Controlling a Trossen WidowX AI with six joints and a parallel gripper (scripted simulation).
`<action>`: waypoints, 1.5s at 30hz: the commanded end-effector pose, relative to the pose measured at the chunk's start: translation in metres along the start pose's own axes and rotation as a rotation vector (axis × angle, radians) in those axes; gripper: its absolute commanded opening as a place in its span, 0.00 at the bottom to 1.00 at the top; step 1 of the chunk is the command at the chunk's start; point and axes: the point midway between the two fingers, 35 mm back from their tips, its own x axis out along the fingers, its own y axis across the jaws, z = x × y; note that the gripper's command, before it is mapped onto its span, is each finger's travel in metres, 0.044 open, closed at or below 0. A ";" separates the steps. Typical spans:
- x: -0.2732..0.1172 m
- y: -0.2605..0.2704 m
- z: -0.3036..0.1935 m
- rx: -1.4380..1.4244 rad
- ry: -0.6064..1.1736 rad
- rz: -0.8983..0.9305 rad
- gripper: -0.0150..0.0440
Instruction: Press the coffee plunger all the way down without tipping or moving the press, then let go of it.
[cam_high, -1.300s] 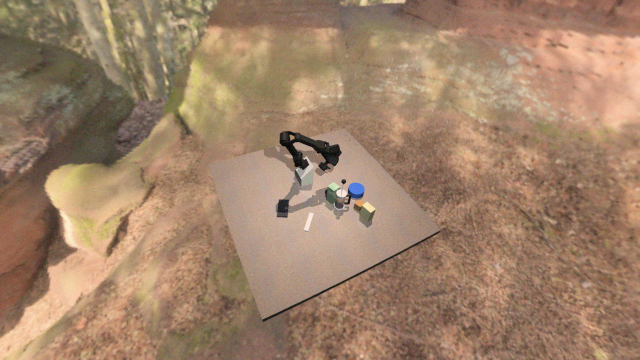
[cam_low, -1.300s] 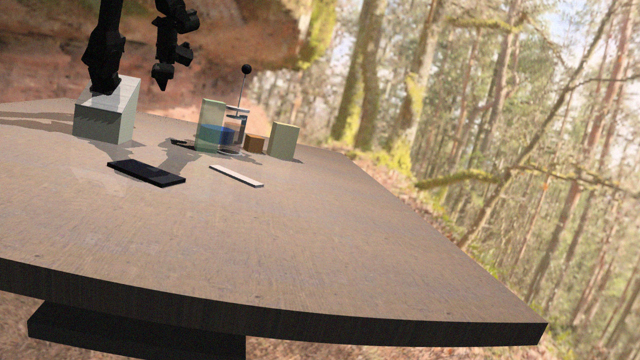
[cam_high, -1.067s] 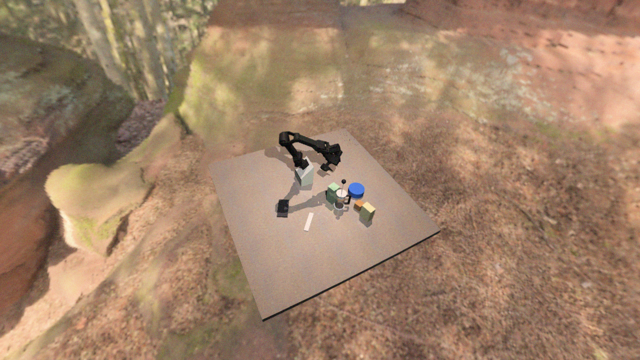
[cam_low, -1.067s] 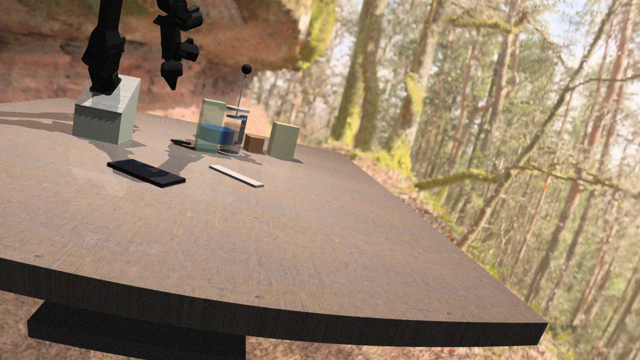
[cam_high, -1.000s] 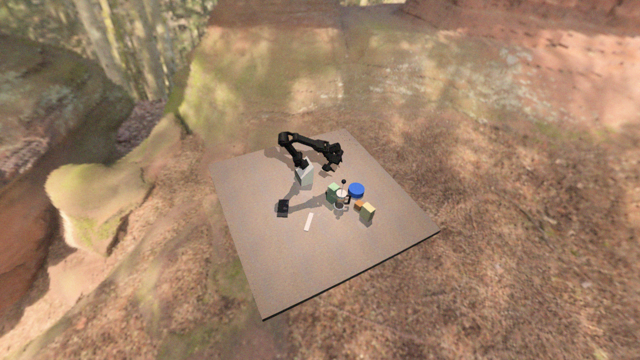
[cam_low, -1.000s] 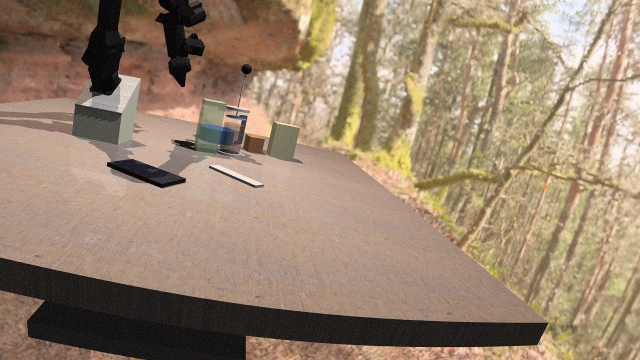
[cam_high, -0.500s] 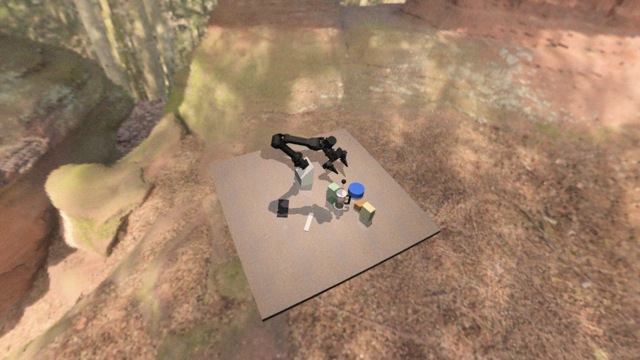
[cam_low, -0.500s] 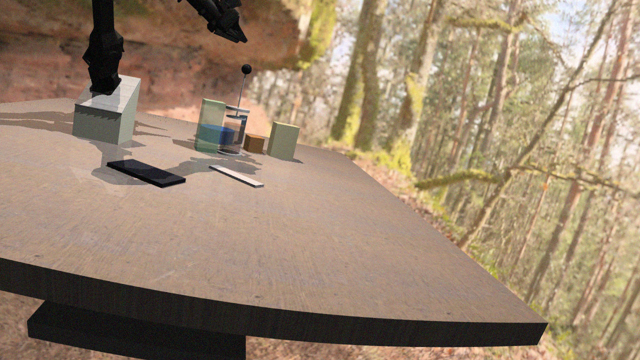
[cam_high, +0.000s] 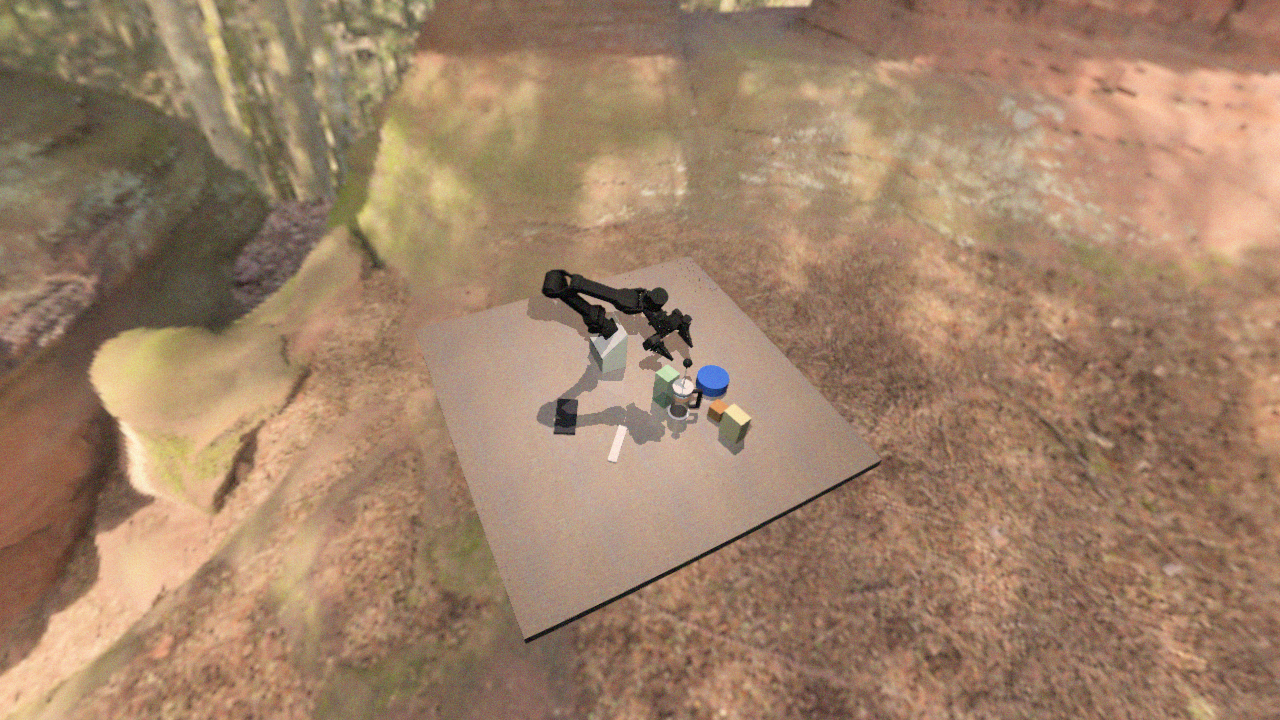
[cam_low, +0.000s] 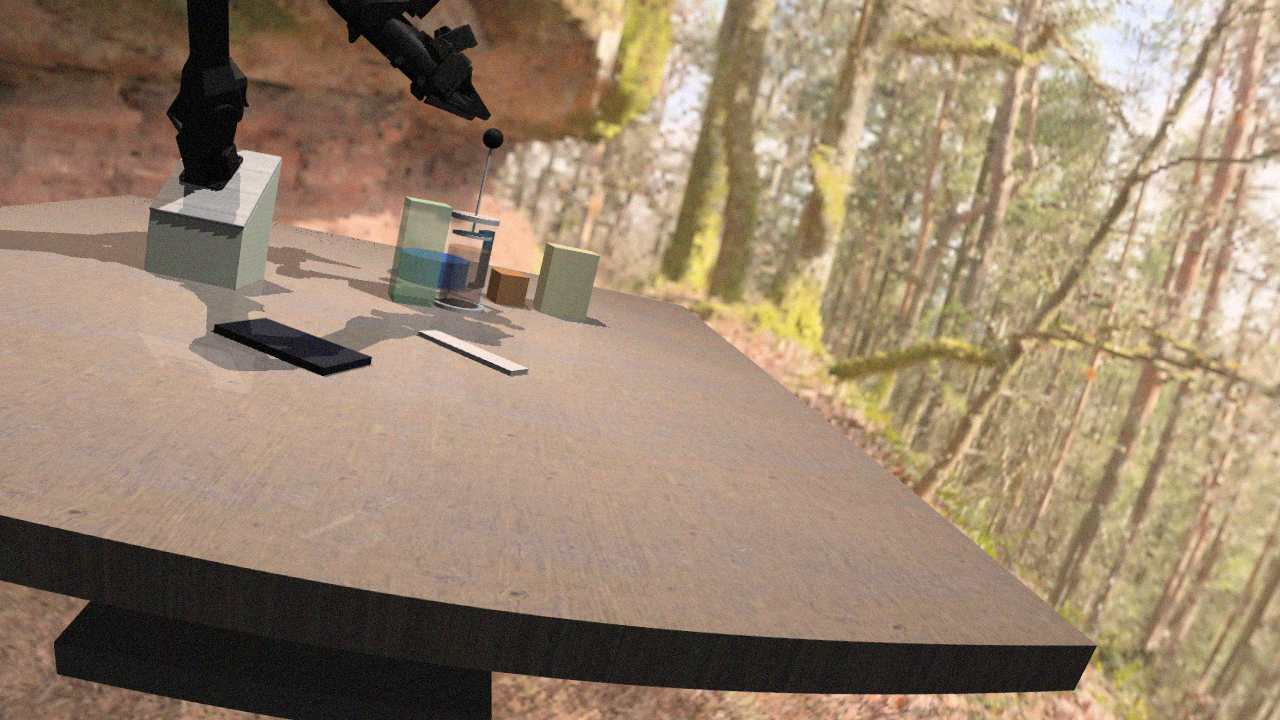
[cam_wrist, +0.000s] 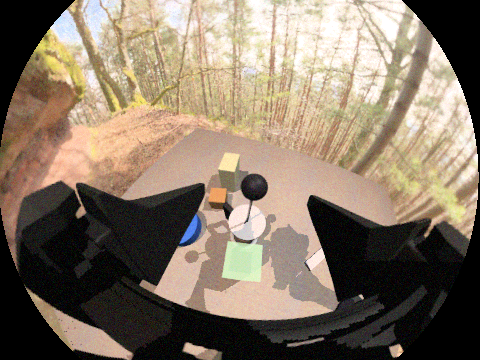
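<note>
The coffee press (cam_high: 679, 401) (cam_low: 463, 284) (cam_wrist: 242, 223) stands upright, clear-walled with a pale lid and a dark handle. Its plunger knob (cam_high: 687, 362) (cam_low: 492, 137) (cam_wrist: 254, 187) is a black ball high above the lid on a thin rod, so the plunger is up. The gripper (cam_high: 681, 351) (cam_low: 483, 117) (cam_wrist: 257, 191) is open and empty. In the exterior view its tips are just above the knob and slightly to its left. In the wrist view the knob shows between the wide-spread fingers, beyond their tips; no contact shows.
A green block (cam_high: 664, 386) (cam_low: 420, 214) (cam_wrist: 242, 261) stands close beside the press. Near it are a blue disc (cam_high: 712, 380) (cam_wrist: 190, 231), an orange cube (cam_low: 507, 286) (cam_wrist: 217, 198) and a yellow-green block (cam_high: 734, 423) (cam_low: 566, 281). A black slab (cam_low: 290, 345) and a white strip (cam_low: 472, 351) lie farther off.
</note>
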 end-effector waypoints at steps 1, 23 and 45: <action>0.006 0.001 -0.003 -0.007 0.004 0.002 1.00; 0.039 0.001 -0.004 -0.008 0.002 0.000 1.00; 0.039 0.001 -0.004 -0.008 0.002 0.000 0.45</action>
